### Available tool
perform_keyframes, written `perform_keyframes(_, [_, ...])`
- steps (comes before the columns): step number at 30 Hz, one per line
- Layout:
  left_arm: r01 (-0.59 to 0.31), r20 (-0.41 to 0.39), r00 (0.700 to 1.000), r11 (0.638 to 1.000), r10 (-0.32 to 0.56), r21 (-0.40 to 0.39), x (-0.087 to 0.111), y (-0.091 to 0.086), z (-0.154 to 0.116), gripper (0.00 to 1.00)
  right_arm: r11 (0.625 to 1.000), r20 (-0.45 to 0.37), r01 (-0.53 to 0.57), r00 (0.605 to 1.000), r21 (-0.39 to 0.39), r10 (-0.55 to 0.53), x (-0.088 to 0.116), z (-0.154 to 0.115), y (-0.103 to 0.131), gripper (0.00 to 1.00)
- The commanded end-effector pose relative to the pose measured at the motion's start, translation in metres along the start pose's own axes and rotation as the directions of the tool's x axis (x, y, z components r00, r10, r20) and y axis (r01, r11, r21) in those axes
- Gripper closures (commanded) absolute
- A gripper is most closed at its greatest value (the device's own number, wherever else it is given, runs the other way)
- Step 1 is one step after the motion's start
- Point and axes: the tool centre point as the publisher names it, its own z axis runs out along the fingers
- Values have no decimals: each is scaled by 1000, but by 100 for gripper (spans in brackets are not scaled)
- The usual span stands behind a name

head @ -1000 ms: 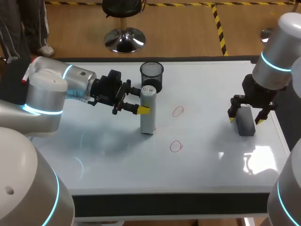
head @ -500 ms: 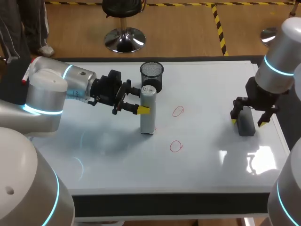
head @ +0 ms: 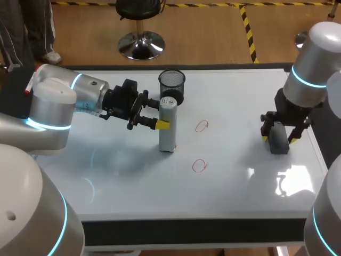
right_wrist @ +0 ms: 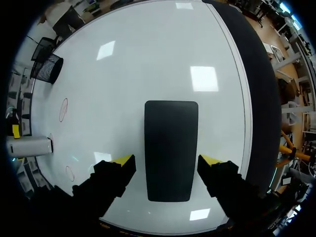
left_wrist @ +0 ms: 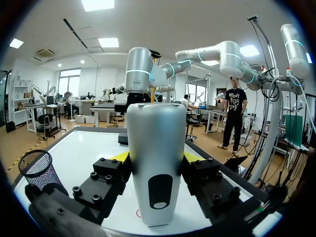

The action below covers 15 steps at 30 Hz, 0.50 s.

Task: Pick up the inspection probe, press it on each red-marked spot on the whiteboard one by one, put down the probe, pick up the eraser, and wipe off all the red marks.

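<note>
Where the head view looks down: the whiteboard (head: 229, 181) covers the table, glossy white, with glare patches toward its right side and a dark band along the front edge.
Probe, head view: the inspection probe (head: 167, 128) stands upright on the board, left of the middle.
Left gripper, head view: the left gripper (head: 160, 113) comes in level from the left and grips the probe's upper half.
Marks, head view: the upper red circle (head: 201, 126) and the lower red circle (head: 199, 166) lie to the right of the probe, apart from it and from each other.
Cup, head view: the mesh cup (head: 172, 84) stands just behind the probe.
Right gripper, head view: the right gripper (head: 278, 138) points down at the eraser (head: 279, 145) near the board's right edge, one yellow tip on each side.
Left wrist view: the probe (left_wrist: 155, 163) stands between the fingers, whose yellow tips meet it from both sides. A red trace shows on the board at its foot, and the mesh cup (left_wrist: 37, 170) is off to one side.
Right wrist view: the eraser (right_wrist: 171, 148) lies flat between wide-spread fingers (right_wrist: 123, 160), with white board visible on either side of it, so nothing is held. The board's black edge runs beside the eraser. Both circles, the probe (right_wrist: 28, 146) and the cup (right_wrist: 47, 69) are well away.
</note>
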Motion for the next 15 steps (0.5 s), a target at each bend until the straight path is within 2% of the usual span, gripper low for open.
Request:
perform_keyframes(1, [1,-2,1000,1000,-1,0,-1,10,2,100,1000,9,-1,1000,0,1,4,3,2,69])
perform_keyframes(3, [1,-2,1000,1000,-1,0,-1,10,2,100,1000,10,-1,1000,0,1,4,3,2,100])
perform_keyframes(15, [1,-2,1000,1000,-1,0,-1,10,2,100,1000,14,3,1000,-21,-2,7,-14,-1,100])
